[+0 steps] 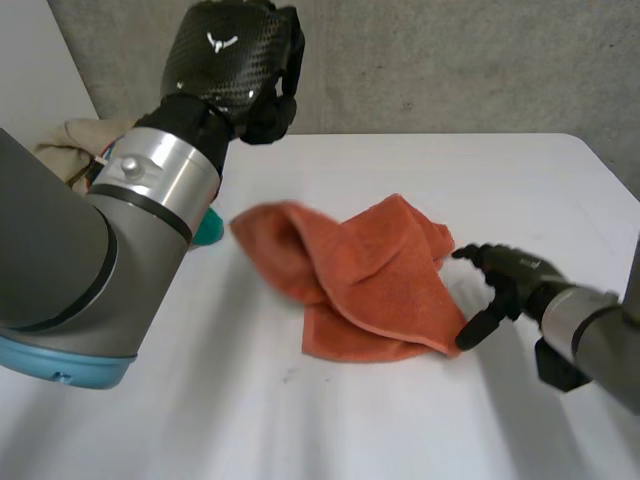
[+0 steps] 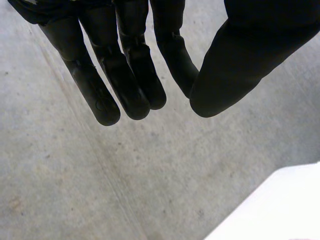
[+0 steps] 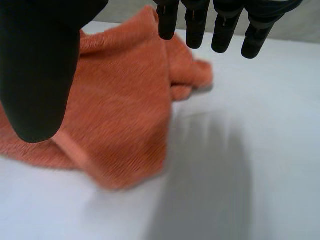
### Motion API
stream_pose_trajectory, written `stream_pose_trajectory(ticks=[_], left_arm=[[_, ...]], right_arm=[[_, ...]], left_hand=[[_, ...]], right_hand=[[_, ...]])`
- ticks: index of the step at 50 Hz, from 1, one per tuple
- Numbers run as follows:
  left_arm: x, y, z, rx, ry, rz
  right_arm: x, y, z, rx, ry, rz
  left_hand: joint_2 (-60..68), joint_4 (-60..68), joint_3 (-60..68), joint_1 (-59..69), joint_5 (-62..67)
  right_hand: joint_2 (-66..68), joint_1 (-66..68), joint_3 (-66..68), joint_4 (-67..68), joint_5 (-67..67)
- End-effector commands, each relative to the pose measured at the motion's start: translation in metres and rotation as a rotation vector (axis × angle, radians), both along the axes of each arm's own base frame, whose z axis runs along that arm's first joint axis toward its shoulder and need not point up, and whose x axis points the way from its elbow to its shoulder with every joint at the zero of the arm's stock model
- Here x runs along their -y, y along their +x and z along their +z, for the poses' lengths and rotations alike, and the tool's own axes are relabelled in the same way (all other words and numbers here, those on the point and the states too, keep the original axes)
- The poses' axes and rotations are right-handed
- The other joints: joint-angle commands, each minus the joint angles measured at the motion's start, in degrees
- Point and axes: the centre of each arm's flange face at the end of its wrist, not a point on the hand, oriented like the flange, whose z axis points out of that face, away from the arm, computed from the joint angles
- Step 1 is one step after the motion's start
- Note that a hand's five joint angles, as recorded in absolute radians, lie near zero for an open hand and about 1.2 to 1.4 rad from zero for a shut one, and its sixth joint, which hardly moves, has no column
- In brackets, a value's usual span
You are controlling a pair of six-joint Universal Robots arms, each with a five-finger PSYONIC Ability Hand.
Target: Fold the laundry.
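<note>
An orange towel (image 1: 370,280) lies rumpled and partly folded over itself in the middle of the white table (image 1: 400,430). My right hand (image 1: 505,280) is open just off the towel's right edge, fingers spread, its thumb tip beside the near right corner and nothing held. In the right wrist view the towel (image 3: 120,100) lies under and ahead of the thumb (image 3: 35,70), and the fingertips (image 3: 195,25) hang above its far fold. My left hand (image 1: 240,60) is raised high over the table's back left, curled and empty, its fingers (image 2: 125,75) close against the thumb.
A beige cloth (image 1: 75,140) lies heaped at the table's back left, behind my left arm. Something teal (image 1: 208,232) peeks out beside that arm, left of the towel. Beyond the left hand is grey wall and a table corner (image 2: 280,210).
</note>
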Motion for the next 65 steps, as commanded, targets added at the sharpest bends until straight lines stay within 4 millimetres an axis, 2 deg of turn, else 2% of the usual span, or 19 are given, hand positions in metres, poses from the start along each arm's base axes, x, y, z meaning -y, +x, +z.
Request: stream_pose_trajectory(ticks=[1,4,6,8,9,10,14,18,24,32,40,48,51,54,55,60,62,63,65], left_arm=[[0.0,-0.001,0.013,-0.023,-0.03,-0.003],[0.0,-0.002,0.011,-0.019,-0.025,-0.003],[0.002,-0.004,0.002,0.001,-0.006,-0.01],[0.002,-0.003,-0.004,0.015,0.014,-0.008],[0.002,-0.003,-0.015,0.041,0.048,-0.007],[0.003,-0.001,-0.022,0.059,0.071,0.0],[0.006,0.005,-0.06,0.148,0.198,0.022],[0.023,0.027,-0.091,0.206,0.293,0.095],[0.053,0.059,-0.116,0.223,0.361,0.2],[0.095,0.085,-0.16,0.259,0.486,0.214],[0.102,0.079,-0.194,0.3,0.603,0.119],[0.107,0.068,-0.214,0.331,0.655,0.092],[0.106,0.062,-0.218,0.339,0.662,0.077],[0.108,0.056,-0.218,0.343,0.658,0.071],[0.109,0.055,-0.218,0.342,0.657,0.072],[0.11,0.046,-0.2,0.318,0.607,0.061],[0.108,0.044,-0.18,0.298,0.56,0.063],[0.104,0.045,-0.148,0.266,0.488,0.073],[0.098,0.046,-0.119,0.229,0.415,0.081]], right_arm=[[0.005,0.024,-0.05,0.061,0.01,0.04],[0.004,0.044,-0.062,0.049,0.01,0.087],[0.009,0.045,-0.061,0.034,-0.018,0.064],[0.013,0.043,-0.058,0.021,-0.054,0.042],[0.015,0.044,-0.055,0.008,-0.092,0.041],[0.015,0.044,-0.053,-0.001,-0.11,0.044],[0.013,0.04,-0.039,-0.046,-0.183,0.063],[0.008,0.037,-0.037,-0.095,-0.202,0.082],[0.001,0.036,-0.039,-0.145,-0.207,0.106],[0.001,0.034,-0.04,-0.191,-0.226,0.125],[0.004,0.036,-0.038,-0.19,-0.239,0.128],[0.007,0.038,-0.038,-0.188,-0.248,0.129],[0.009,0.038,-0.041,-0.192,-0.243,0.129],[0.01,0.039,-0.042,-0.201,-0.247,0.134],[0.012,0.039,-0.042,-0.209,-0.257,0.136],[0.018,0.039,-0.031,-0.228,-0.315,0.14],[0.021,0.039,-0.014,-0.243,-0.37,0.14],[0.022,0.039,-0.002,-0.248,-0.408,0.14],[0.022,0.039,0.026,-0.259,-0.501,0.137]], left_hand=[[11.4,11.2,11.7,13.1,13.8],[11.4,11.2,11.7,13.1,13.8],[11.4,11.2,11.7,13.1,13.8],[11.4,11.2,11.7,13.1,13.8],[-18.4,-18.6,-18.1,-16.7,-16.0],[-33.3,-33.5,-33.0,-31.7,-30.9],[-55.8,-56.0,-55.5,-54.2,-53.4],[-56.2,-56.4,-55.9,-54.5,-53.8],[-54.4,-54.5,-54.0,-52.7,-51.9],[-53.9,-54.0,-53.5,-52.2,-51.4],[-50.7,-50.8,-50.3,-49.0,-48.2],[-42.8,-42.9,-42.5,-41.1,-40.4],[-33.9,-34.0,-33.5,-32.2,-31.4],[4.7,4.6,5.0,6.4,7.1],[11.3,11.2,11.7,13.0,13.7],[11.4,11.2,11.7,13.1,13.8],[11.4,11.2,11.7,13.1,13.8],[11.4,11.2,11.7,13.1,13.8],[11.4,11.2,11.7,13.1,13.8]], right_hand=[[0.6,-0.1,0.6,0.4,0.0],[7.9,7.3,7.9,7.8,7.3],[25.7,25.1,25.7,25.6,25.1],[34.7,34.1,34.7,34.6,34.1],[34.9,34.3,34.9,34.8,34.3],[34.7,34.1,34.7,34.6,34.1],[31.9,31.2,31.9,31.7,31.3],[28.7,28.0,28.7,28.5,28.1],[28.8,28.2,28.8,28.7,28.2],[32.2,31.6,32.2,32.1,31.6],[34.1,33.4,34.0,33.9,33.4],[34.1,33.4,34.0,33.9,33.4],[35.9,35.3,35.9,35.8,35.3],[49.0,48.3,48.9,48.8,48.3],[64.3,63.7,64.3,64.2,63.7],[68.0,67.3,68.0,67.8,67.4],[68.0,67.3,68.0,67.8,67.4],[68.0,67.3,68.0,67.8,67.4],[68.0,67.3,68.0,67.8,67.4]])
